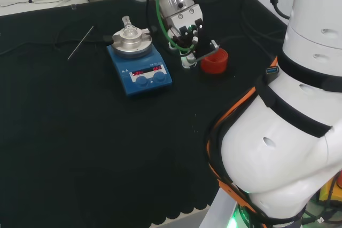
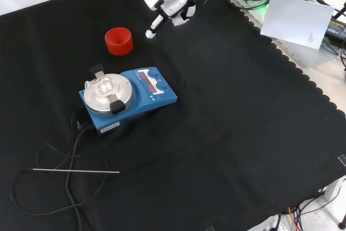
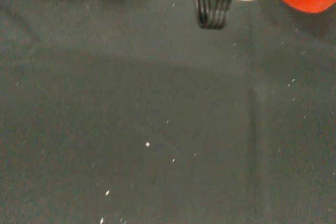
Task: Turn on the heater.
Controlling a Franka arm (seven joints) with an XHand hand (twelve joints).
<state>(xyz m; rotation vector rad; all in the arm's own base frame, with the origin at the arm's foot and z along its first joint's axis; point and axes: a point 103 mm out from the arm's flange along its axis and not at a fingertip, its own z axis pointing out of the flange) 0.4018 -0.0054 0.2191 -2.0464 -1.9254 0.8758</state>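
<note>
- As I scanned the head view from its left edge, the first thing I met was a thin metal rod (image 1: 80,42) lying flat on the black tabletop (image 1: 80,148), well apart from everything else; I judged it a probe left aside because this job did not call for it.
- Next came the heater (image 1: 140,67), a blue box with a round metal plate carrying a small clear glass flask (image 1: 127,24), seated in the plate's collar so it could not tip.
- Its sloped panel with red readouts and two knobs (image 1: 150,80) faced the near side in that view, which left the controls open to an approach from above; in the front view the heater (image 2: 130,99) sat left of centre with its cable (image 2: 75,150) trailing off behind the unit, clear of the panel.
- Right of the heater, the robot hand (image 1: 188,36) hung above the cloth, touching nothing, and it held no object; whether its fingers were straight or curled I could not tell.
- Just beside it on the right stood a red ribbed ring (image 1: 214,61), an unused flask stand.
- I judged the task barely begun: the robot hand was near the heater but apart from it, not over the knobs.
</note>
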